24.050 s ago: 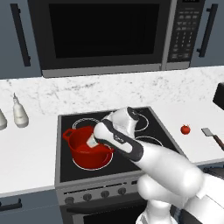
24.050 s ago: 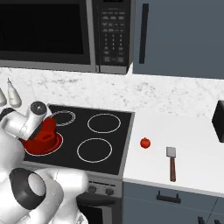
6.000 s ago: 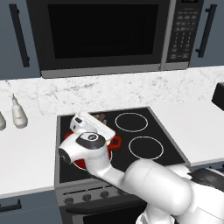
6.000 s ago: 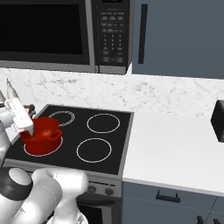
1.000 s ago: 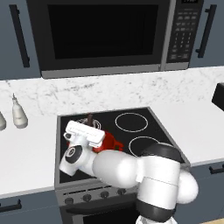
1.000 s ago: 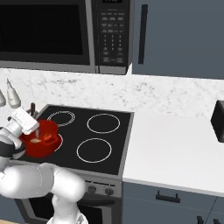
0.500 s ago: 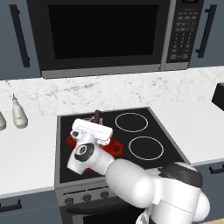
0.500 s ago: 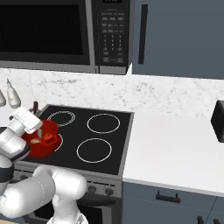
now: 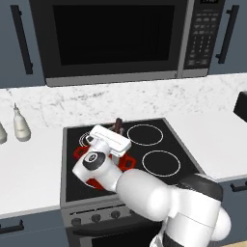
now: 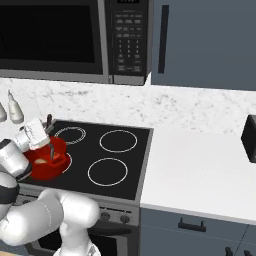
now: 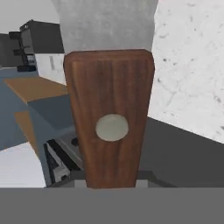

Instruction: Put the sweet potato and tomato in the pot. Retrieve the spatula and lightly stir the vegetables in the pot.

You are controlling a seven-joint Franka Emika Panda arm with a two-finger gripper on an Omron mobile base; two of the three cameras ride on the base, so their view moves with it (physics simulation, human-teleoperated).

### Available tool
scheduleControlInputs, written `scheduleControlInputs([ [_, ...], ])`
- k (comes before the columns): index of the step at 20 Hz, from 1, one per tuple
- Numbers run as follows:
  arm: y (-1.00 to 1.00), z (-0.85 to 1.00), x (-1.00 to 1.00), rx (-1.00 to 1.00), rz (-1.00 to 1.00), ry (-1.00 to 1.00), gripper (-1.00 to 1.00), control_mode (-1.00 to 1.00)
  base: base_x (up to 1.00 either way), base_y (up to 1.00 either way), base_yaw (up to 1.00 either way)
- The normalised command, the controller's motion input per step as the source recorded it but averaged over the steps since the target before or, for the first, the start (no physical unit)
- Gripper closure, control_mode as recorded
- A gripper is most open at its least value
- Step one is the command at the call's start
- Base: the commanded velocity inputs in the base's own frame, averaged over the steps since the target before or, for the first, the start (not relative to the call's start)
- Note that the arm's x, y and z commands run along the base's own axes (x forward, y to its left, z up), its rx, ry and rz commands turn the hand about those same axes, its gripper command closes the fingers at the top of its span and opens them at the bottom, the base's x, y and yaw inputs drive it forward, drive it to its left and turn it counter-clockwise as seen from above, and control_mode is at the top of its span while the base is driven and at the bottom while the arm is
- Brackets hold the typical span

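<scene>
Red and glossy, the pot [image 10: 47, 160] sits on the stove's [image 10: 125, 165] front left burner, something pale orange lying inside. The gripper [image 9: 110, 141] hangs over it, pinching the spatula [image 11: 109, 113]: brown wooden handle with a pale rivet, grey blade beyond. Its handle end [image 9: 118, 124] pokes up behind the hand.

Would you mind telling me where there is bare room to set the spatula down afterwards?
Free: the white counter between the stove and the dark box; also the three unused burners. Crowded: the front left burner, where the pot, arm and spatula sit, and the bottles on the left counter.
</scene>
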Motion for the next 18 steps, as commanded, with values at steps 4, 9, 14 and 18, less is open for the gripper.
scheduleControlInputs([
  [4, 0.42, -0.18, -0.09, 0.00, -0.69, 0.00, 1.00, -1.00, 0.00, 0.00, 0.00],
  [9, 0.24, -0.22, 0.00, 0.00, -0.61, 0.00, 1.00, -1.00, 0.00, 0.00, 0.00],
  [14, -0.02, -0.27, 0.02, -0.01, -0.44, -0.10, 1.00, -1.00, 0.00, 0.00, 0.00],
  [18, 0.00, -0.29, 0.14, -0.05, -0.37, -0.15, 1.00, -1.00, 0.00, 0.00, 0.00],
])
